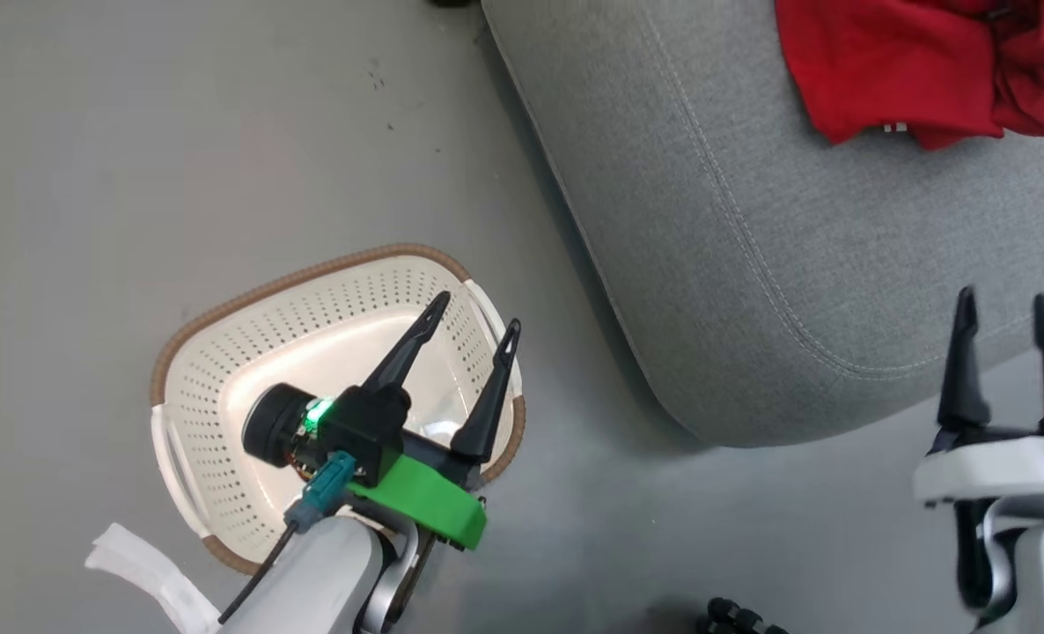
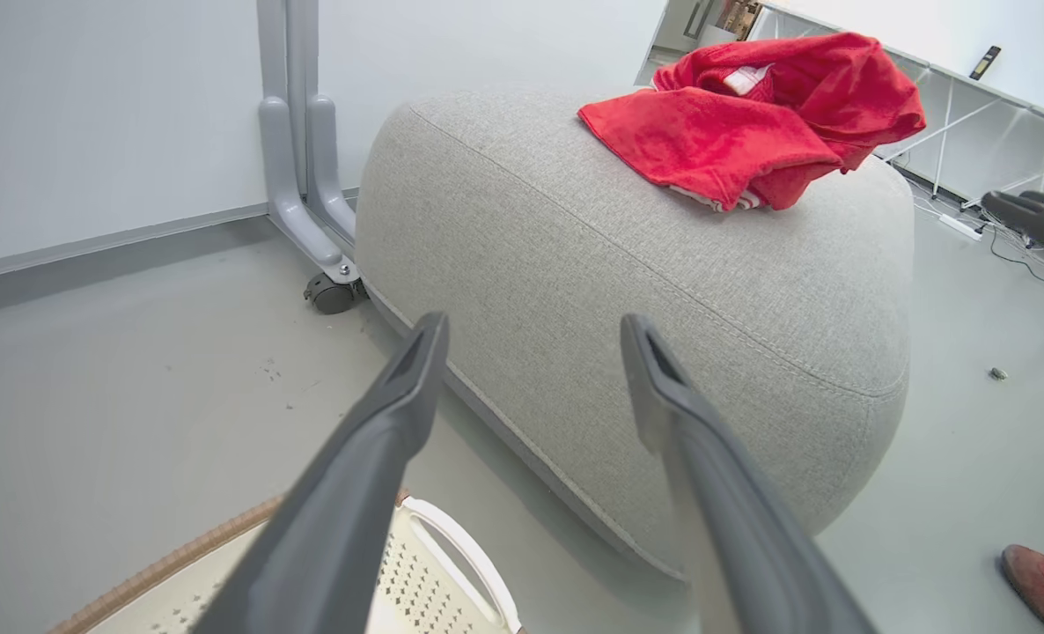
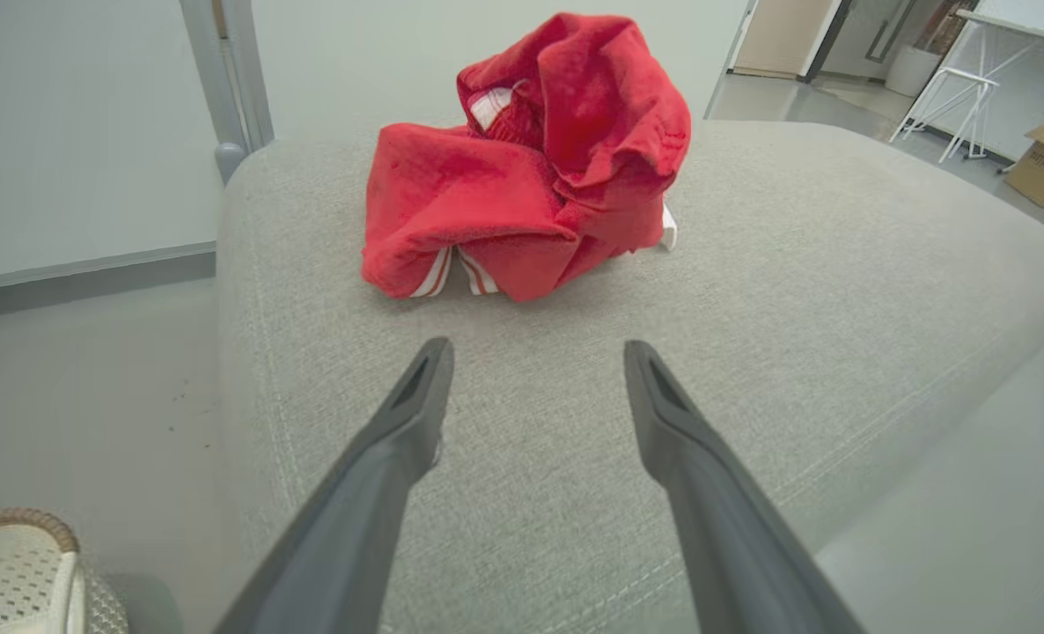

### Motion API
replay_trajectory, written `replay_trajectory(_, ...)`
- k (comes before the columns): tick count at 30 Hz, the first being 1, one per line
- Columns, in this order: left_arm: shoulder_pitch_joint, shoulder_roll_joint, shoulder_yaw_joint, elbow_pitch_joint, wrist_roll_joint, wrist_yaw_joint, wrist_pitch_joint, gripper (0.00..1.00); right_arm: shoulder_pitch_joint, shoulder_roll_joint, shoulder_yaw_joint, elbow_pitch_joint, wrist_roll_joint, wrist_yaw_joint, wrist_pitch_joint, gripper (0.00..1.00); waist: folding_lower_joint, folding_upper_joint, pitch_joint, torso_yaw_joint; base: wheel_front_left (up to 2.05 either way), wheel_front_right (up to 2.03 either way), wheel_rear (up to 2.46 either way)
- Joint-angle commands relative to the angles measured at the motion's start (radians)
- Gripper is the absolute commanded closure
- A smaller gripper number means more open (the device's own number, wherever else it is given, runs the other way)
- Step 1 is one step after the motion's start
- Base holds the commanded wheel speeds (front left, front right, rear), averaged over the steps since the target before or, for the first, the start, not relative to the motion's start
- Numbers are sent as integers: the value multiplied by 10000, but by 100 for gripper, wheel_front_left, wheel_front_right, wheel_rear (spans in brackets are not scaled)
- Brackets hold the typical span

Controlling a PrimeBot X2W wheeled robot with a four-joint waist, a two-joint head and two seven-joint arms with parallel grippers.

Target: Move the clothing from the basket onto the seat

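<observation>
Head view gives us the plainest account: the basket [image 1: 311,275] stands on the grey floor just beside the seat [image 1: 751,220], close enough that a short swing of an arm would carry cloth from one to the other. The clothing [image 1: 892,70] lies on top of the seat, near its far side, as one crumpled red heap. The right wrist view shows white stripes at its lower edge, though we cannot separate the two garments with certainty. The left claw [image 1: 478,313] hangs above the basket's seat-side wall, fingers spread and gripping nothing. What we see of the basket's inside, around the arm, is bare cream plastic, so we judge there is nothing left to lift. The right claw [image 1: 1003,299] is likewise spread and empty, held low at the seat's near edge, pointing toward the heap but well apart from it. Both arms are moving, but the task looks complete or nearly so.
</observation>
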Motion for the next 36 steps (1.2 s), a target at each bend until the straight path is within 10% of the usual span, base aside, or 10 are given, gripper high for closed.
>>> replay_trajectory(1,373,-113,245,121,-111,84,-94,0,422,-18,390,-132,260,-14,-5,0,0,-1,-1415,969,0,0,0)
replay_trajectory(13,3505,-1733,4066,-352,570,-702,-124,0,2388,-178,6128,-291,-352,-16,-5,0,0,-1,-3953,3435,0,0,0)
replay_trajectory(25,5889,-1874,6215,-2028,1698,-501,-126,0,2963,-61,3898,-1357,-363,-14,-5,0,0,-1,-5367,3856,0,0,0)
replay_trajectory(36,7345,-1870,6291,-2363,1895,-458,-126,0,3396,-122,3409,-1439,-519,-14,-5,0,0,-1,-5864,3463,0,0,0)
